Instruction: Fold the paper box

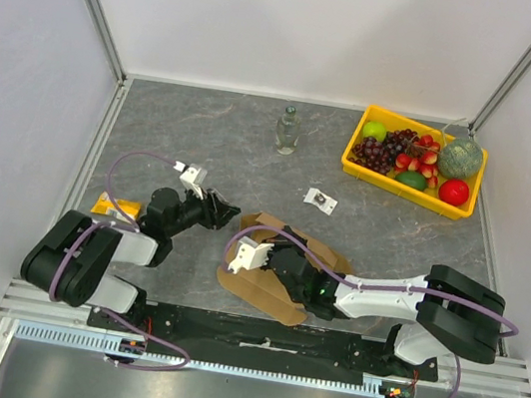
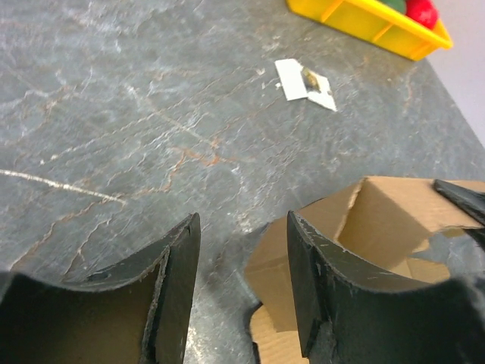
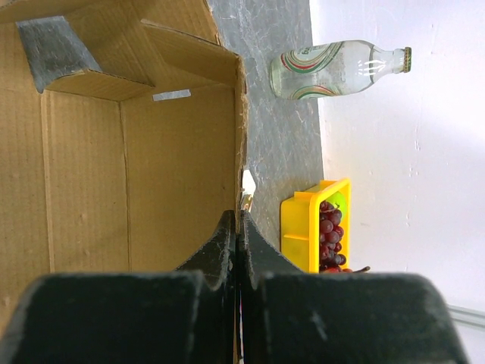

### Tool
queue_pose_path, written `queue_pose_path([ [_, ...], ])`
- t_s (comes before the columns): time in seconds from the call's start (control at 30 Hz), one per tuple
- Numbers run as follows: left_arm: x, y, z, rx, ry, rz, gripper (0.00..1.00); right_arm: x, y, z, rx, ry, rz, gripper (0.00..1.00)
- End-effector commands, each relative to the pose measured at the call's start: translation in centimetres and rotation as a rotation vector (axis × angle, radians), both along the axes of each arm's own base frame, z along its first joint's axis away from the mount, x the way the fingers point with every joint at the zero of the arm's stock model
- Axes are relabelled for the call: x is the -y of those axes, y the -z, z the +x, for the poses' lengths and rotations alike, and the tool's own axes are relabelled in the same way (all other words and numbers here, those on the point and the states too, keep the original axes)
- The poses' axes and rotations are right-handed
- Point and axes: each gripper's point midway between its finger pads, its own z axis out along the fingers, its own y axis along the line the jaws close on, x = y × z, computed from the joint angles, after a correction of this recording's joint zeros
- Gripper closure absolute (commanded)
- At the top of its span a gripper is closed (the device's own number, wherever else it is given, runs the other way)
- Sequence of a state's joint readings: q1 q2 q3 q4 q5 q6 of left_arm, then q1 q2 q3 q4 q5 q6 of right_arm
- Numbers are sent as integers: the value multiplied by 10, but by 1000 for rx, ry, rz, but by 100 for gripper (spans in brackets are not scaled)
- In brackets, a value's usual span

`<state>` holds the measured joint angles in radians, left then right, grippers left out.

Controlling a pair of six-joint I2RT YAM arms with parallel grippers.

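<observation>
The paper box [image 1: 262,287] is a brown corrugated sheet lying near the table's front middle, partly raised, with walls and flaps standing. My right gripper [image 1: 272,258] reaches into it from the right. In the right wrist view its fingers [image 3: 237,227] are pinched shut on the edge of an upright wall of the box [image 3: 151,167]. My left gripper [image 1: 227,211] hovers just left of the box, apart from it. Its jaws [image 2: 242,235] are open with only bare table between them. A corner of the box [image 2: 379,220] shows beyond its right finger [image 2: 318,280].
A yellow tray [image 1: 357,159] of fruit stands at the back right. A clear glass bottle [image 1: 288,130] stands at the back middle. A small white packet [image 1: 322,201] lies beyond the box. A yellow object [image 1: 115,206] sits by the left arm.
</observation>
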<state>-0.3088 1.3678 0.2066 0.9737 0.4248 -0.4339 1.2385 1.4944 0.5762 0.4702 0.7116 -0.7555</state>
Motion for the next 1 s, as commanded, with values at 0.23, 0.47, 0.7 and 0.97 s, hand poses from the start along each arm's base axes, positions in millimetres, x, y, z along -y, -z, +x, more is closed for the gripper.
queue_pose_path([
  [0.23,0,12,13,-16,-7,28,47,-4,-3,1,13,-14,9,100],
  [0.47,17,7,-7,32,137,-16,53,-9,-2,1,8,-30,4,100],
  [0.7,24,9,-23,40,206,-48,57,-9,0,2,7,-31,-4,100],
  [0.97,27,8,-36,49,242,-69,58,-9,2,3,3,-27,-10,100],
])
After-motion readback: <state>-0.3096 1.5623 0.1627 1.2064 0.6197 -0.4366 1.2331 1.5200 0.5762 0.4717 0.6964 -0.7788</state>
